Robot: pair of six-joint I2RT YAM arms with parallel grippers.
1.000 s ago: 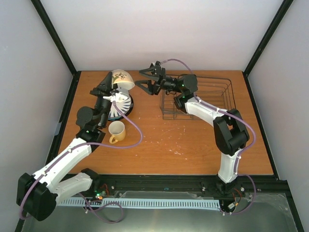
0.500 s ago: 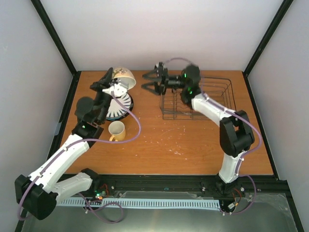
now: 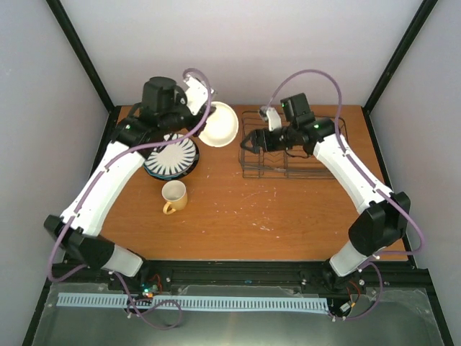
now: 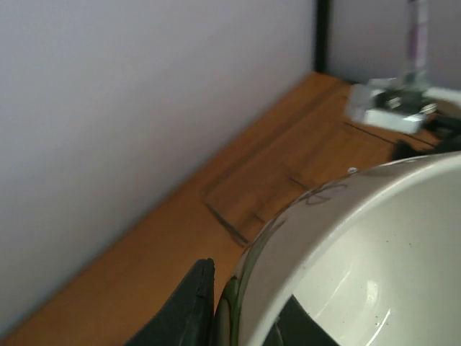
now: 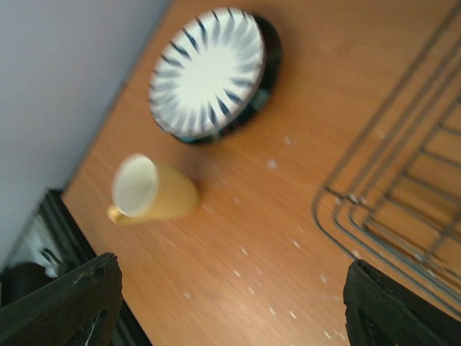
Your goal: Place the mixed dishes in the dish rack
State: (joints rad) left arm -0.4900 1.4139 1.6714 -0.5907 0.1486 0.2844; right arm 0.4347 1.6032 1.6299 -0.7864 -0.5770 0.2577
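My left gripper point(image 3: 204, 114) is shut on the rim of the small white bowl point(image 3: 219, 124) and holds it in the air, tilted, between the plate stack and the dish rack point(image 3: 317, 164). In the left wrist view the bowl point(image 4: 374, 252) fills the lower right, with one finger point(image 4: 184, 310) outside its rim. The striped white plate point(image 3: 171, 156) lies on a dark-rimmed plate, and the pale yellow mug point(image 3: 173, 196) stands in front of it. My right gripper point(image 3: 252, 140) is open and empty above the rack's left end. Its wrist view shows the striped plate point(image 5: 209, 72), the mug point(image 5: 151, 191) and the rack wires point(image 5: 403, 187). No orange-yellow plate shows.
The rack sits at the back right of the wooden table point(image 3: 274, 216), near the back wall. Black frame posts stand at the table's back corners. White specks dot the wood in front of the rack.
My left arm has lifted the bowl off the plate stack and swung it right toward the rack. My right arm has come down and moved right over the rack's left end.
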